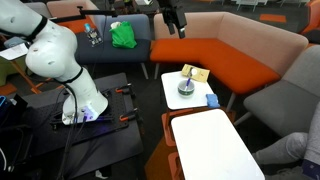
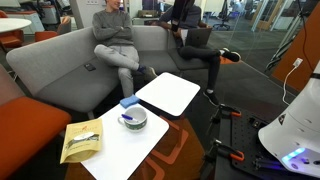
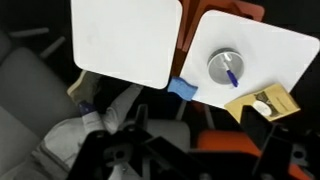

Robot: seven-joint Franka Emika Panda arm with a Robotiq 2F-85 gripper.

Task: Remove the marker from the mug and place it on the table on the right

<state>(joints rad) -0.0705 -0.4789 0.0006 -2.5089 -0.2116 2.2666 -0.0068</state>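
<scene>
In an exterior view the mug [image 1: 186, 88] stands on the small square table [image 1: 172, 82], between a yellowish flat object [image 1: 195, 72] and a small blue item [image 1: 211, 99]. The table [image 1: 215, 150] lies just beside it. The marker can be made out here. The arm [image 1: 55, 55] runs off the top edge, so the tool is not clearly shown.

In an exterior view from across the room, the mug [image 2: 132, 118] looks low and wide, and its contents are small but visible. Seated people [image 2: 115, 40] are near the table [image 2: 170, 95], so a wide swing could pass close to them.

In the wrist view the marker [image 3: 232, 75] lies slanted inside the mug [image 3: 225, 67], well below the camera. The tool [image 3: 190, 135] is a dark blur at the bottom edge; its jaws seem parted and empty, though the view is poor.

The cup leaves little room around the thin stick, so a finger may catch the rim and tip or drag the mug. A weak pinch could drop the marker. Once laid down, it may roll off the table's edge.
</scene>
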